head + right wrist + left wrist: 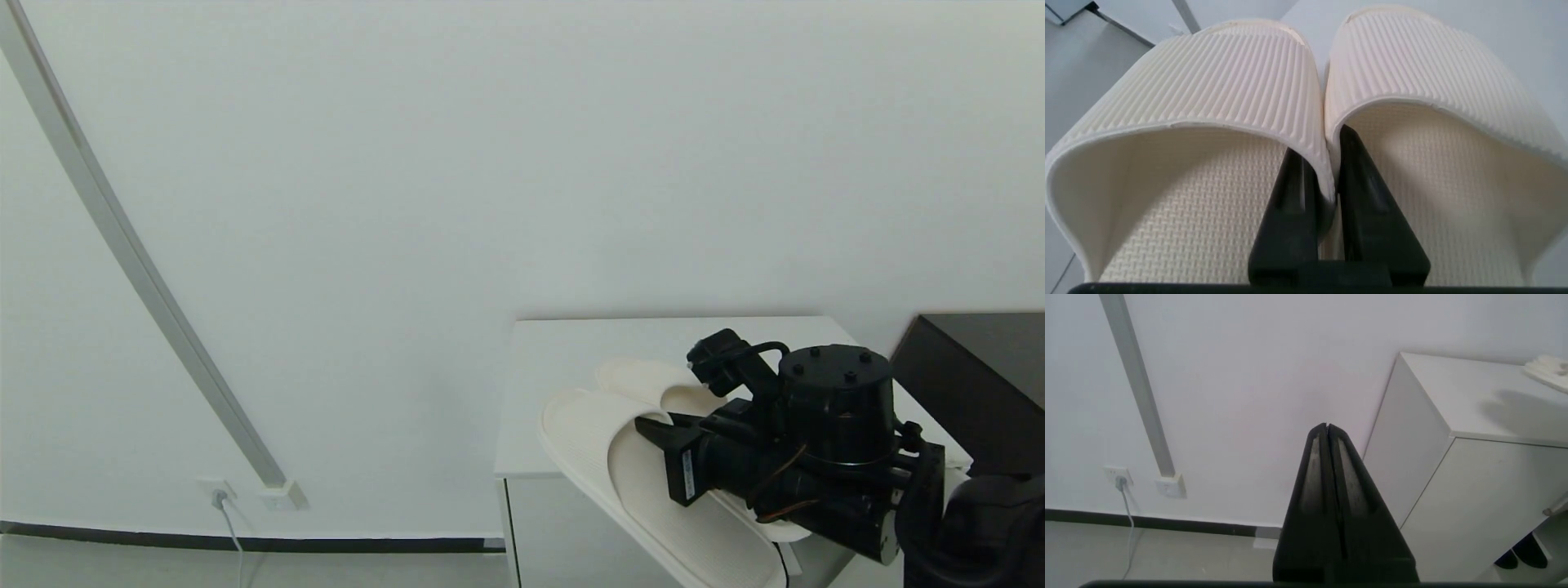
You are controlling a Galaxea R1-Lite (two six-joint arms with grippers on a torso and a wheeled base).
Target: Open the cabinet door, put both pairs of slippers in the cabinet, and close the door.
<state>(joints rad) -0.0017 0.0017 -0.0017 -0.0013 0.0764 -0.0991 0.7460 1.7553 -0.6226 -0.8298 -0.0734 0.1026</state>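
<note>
Over the front edge of the cabinet (563, 367), one pair of slippers (694, 531) is being held by the right gripper (653, 431), jaws being clamped on the adjoining uppers. Stowing and closing up are being judged outstanding; whether the cabinet is open cannot be told. The left gripper (1327, 431), closed and empty, is being held beside the cabinet.
</note>
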